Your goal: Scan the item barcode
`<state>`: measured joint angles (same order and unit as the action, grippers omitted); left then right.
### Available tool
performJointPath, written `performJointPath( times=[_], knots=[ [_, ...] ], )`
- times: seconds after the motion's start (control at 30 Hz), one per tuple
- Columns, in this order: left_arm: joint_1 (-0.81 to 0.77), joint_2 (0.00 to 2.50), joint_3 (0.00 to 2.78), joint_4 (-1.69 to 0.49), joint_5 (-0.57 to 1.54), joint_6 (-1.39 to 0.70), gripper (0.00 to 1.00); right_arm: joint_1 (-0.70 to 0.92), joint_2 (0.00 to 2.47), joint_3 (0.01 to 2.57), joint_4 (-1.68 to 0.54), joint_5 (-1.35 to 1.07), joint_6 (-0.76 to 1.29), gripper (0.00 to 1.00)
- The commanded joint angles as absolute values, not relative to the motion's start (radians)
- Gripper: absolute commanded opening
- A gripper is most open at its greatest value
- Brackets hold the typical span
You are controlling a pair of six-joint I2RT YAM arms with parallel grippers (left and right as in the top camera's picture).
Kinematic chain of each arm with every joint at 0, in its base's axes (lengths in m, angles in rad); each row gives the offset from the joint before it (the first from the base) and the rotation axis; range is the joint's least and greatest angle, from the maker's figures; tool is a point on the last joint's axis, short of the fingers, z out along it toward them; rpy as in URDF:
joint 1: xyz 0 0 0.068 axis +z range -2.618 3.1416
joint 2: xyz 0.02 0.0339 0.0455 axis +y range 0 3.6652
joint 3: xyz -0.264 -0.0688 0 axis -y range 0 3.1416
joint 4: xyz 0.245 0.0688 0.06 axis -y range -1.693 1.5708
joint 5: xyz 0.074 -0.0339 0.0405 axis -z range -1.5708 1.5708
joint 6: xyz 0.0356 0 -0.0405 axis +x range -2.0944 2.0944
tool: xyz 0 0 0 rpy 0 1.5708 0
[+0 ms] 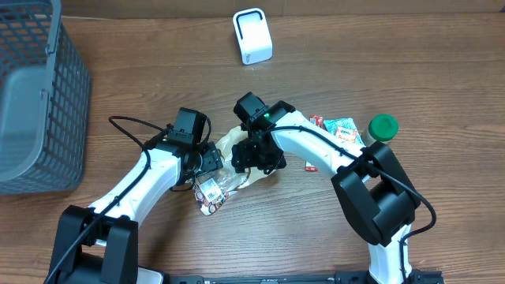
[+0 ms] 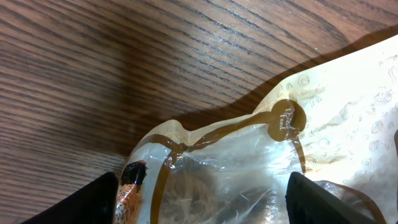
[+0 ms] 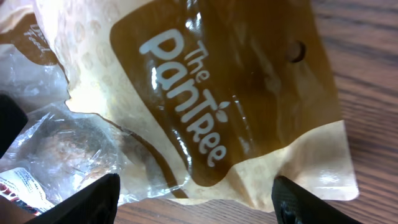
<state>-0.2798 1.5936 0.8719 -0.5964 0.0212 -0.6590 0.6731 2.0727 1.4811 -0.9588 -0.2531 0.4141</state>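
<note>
The item is a bread bag [image 1: 228, 142] with a brown "The PanTree" header [image 3: 199, 93] and a clear lower part [image 2: 249, 180], lying mid-table. A white label with print [image 1: 211, 192] shows at its near end. My left gripper [image 2: 199, 202] is open, its fingers straddling the clear part of the bag. My right gripper [image 3: 193, 199] is open too, hovering over the header's edge with part of the bag between its fingers. In the overhead view both grippers, left [image 1: 210, 162] and right [image 1: 256, 158], hide most of the bag. A white scanner [image 1: 252, 35] stands at the far edge.
A grey mesh basket [image 1: 31, 95] fills the far left. Small snack packets [image 1: 339, 128] and a green-lidded jar [image 1: 383, 126] lie by the right arm. The left arm's black cable [image 1: 130, 125] loops over the table.
</note>
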Motion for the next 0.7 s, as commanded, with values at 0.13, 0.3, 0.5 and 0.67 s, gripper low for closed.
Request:
performJointPath(
  times=[0.13, 0.3, 0.5, 0.67],
  knots=[
    [-0.280, 1.597, 0.866, -0.658, 0.025, -0.658, 0.72, 0.634, 2.022, 1.494, -0.959, -0.264, 0.339, 0.83],
    [-0.280, 1.597, 0.866, -0.724, 0.043, -0.662, 0.71, 0.632, 2.022, 1.494, -0.943, -0.263, 0.335, 0.84],
    [-0.280, 1.597, 0.866, -0.786, 0.154, -0.658, 0.88, 0.628, 2.021, 1.494, -0.909, -0.264, 0.287, 0.84],
    [-0.280, 1.597, 0.866, -0.812, 0.244, -0.658, 0.81, 0.626, 2.021, 1.494, -0.895, -0.263, 0.283, 0.84]
  ],
)
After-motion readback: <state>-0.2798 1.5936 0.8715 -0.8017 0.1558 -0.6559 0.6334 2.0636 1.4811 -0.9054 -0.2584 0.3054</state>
